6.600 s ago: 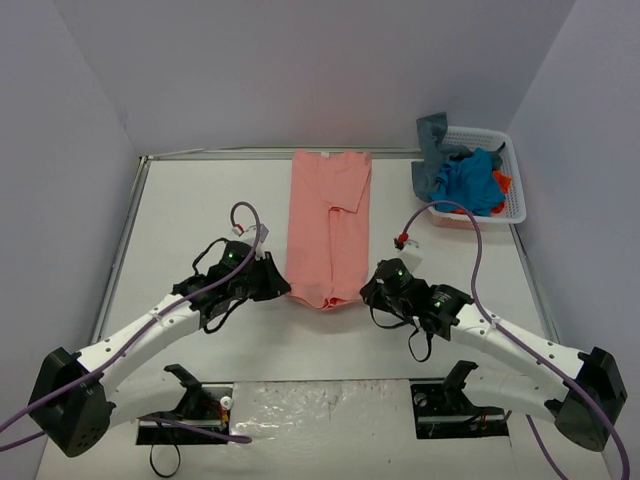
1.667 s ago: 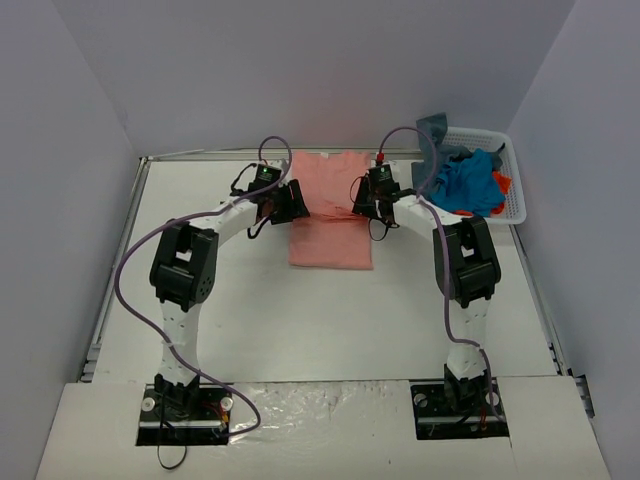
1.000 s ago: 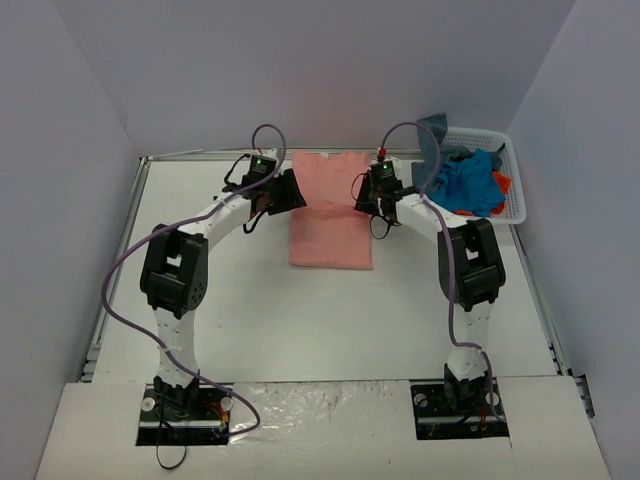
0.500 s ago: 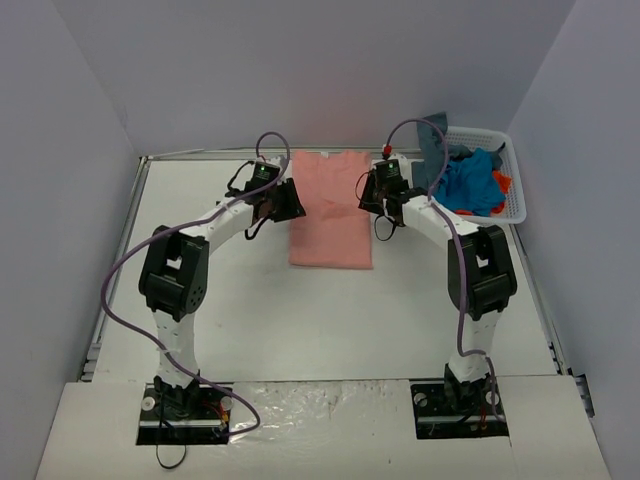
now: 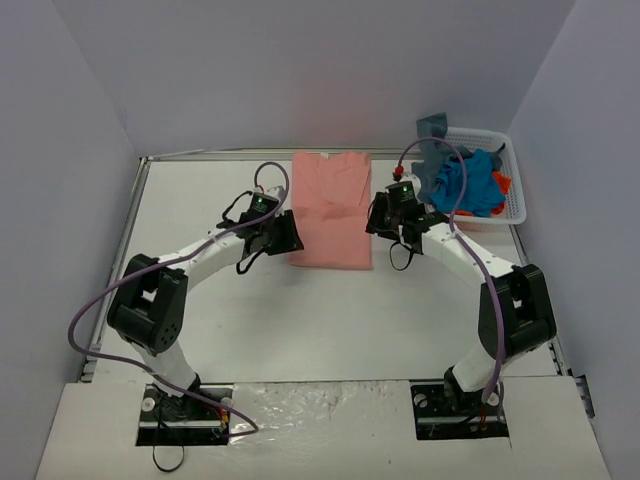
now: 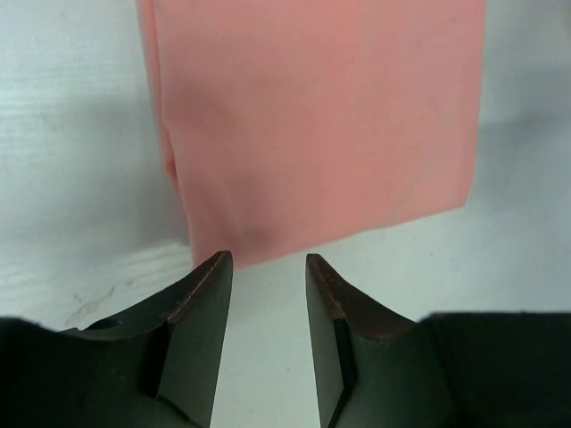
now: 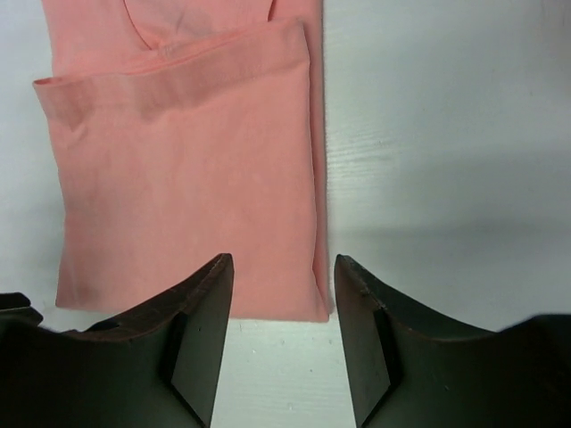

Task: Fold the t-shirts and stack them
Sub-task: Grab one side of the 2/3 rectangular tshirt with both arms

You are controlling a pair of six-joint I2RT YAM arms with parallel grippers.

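Left jaws: the left gripper (image 6: 268,267) has its two dark fingers parted, with bare table in the gap and nothing held.
Right jaws: the right gripper (image 7: 278,267) is likewise spread and empty, its gap a little wider.
Shirt from the left jaws: the salmon-pink t-shirt (image 6: 312,116) lies at 12 o'clock of the tips. Its near left corner is just beyond the left finger and appears not to touch it.
Shirt from the right jaws: the shirt's near right corner shows between the fingers, close beside the right finger, and the cloth runs off toward 11 o'clock.
Shirt on the table: seen from above, the folded shirt (image 5: 330,210) lies flat at 12 o'clock of the table (image 5: 200,300). The left gripper (image 5: 288,238) is at its 8 o'clock corner and the right gripper (image 5: 374,218) at its 3 o'clock edge.
Handling: likely light, limp and non-fragile. The stacked layers would probably slide apart if only the top one were pinched.
Where to hold: probably the two near corners, pinching through every layer.
Beyond: a white basket (image 5: 512,205) at 2 o'clock holds a blue t-shirt (image 5: 462,185), a grey t-shirt (image 5: 432,128) and an orange-red t-shirt (image 5: 501,182), all crumpled and not yet folded.
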